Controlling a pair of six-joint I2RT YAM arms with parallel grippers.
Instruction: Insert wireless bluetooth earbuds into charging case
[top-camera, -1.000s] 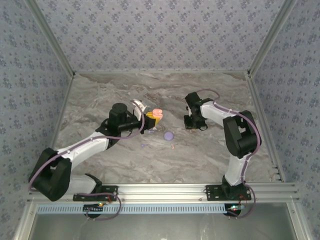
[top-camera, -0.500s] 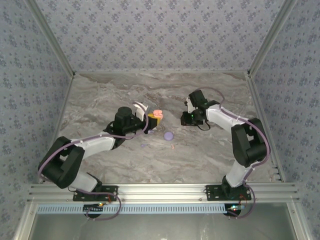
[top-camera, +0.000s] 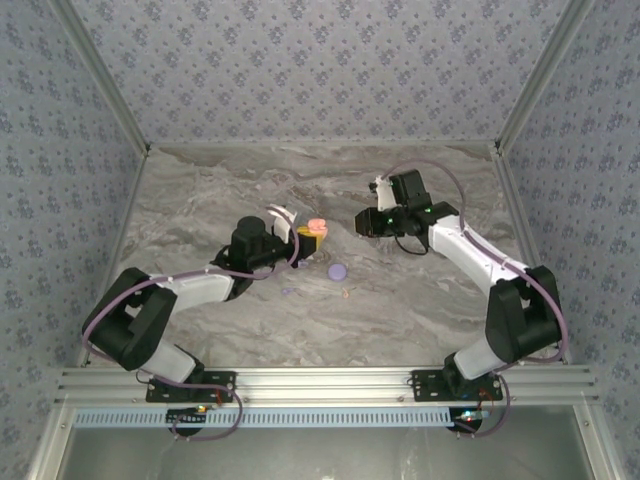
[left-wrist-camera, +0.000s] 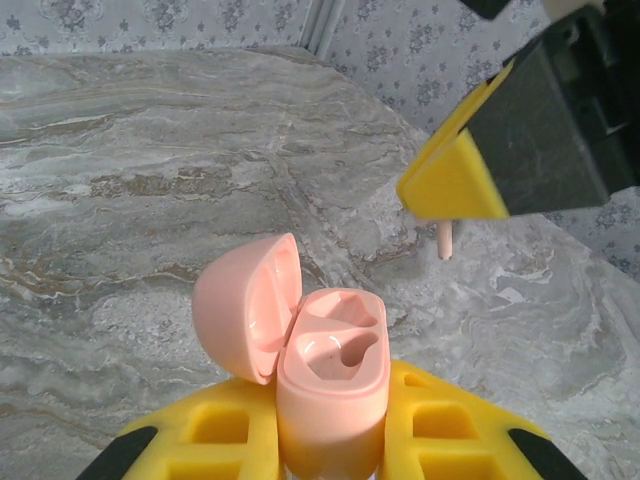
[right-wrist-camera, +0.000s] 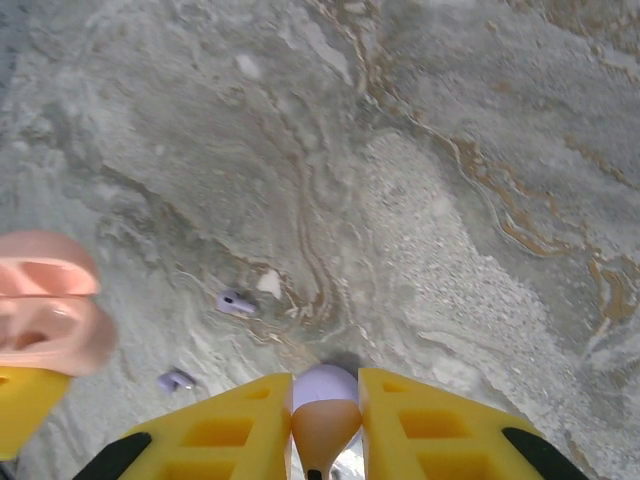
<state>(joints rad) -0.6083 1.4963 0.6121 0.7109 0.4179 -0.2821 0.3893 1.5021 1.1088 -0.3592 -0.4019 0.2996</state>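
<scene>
left gripper (top-camera: 308, 238) clamps the open pink case (left-wrist-camera: 330, 370); right gripper (right-wrist-camera: 325, 395), near the case's right, pinches a pink earbud (right-wrist-camera: 325, 428).

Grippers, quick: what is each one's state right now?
Left gripper: closed on the pink charging case, lid open.
Right gripper: closed on a pale pink earbud.
</scene>
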